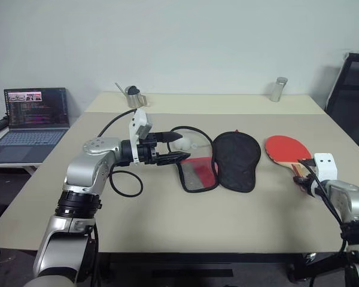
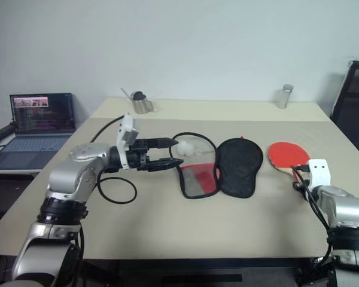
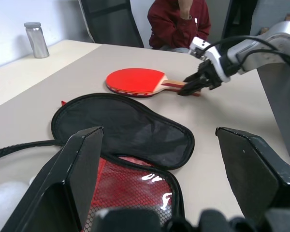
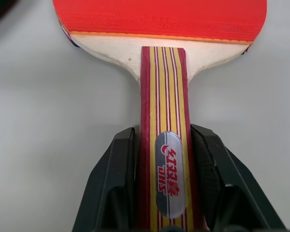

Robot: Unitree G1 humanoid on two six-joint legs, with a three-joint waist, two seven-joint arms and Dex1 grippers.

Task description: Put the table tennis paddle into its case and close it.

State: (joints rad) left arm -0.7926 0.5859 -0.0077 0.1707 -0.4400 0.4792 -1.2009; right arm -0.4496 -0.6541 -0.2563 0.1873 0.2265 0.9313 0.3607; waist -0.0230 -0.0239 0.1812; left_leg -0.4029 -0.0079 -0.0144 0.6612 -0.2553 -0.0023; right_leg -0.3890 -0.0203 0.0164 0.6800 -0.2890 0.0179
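**Q:** so what's nearest you right now?

**A:** my right gripper [image 4: 164,193], fingers clamped on the handle of the table tennis paddle [image 1: 286,148], which lies flat on the table [image 1: 167,221]. My left gripper [image 1: 175,147] hovers with fingers wide apart beside the case [image 1: 224,160].

**Q:** and the case?

**A:** unzipped, spread flat mid-table. Further back: a metal cup [image 1: 134,96], a jar [image 1: 278,89].
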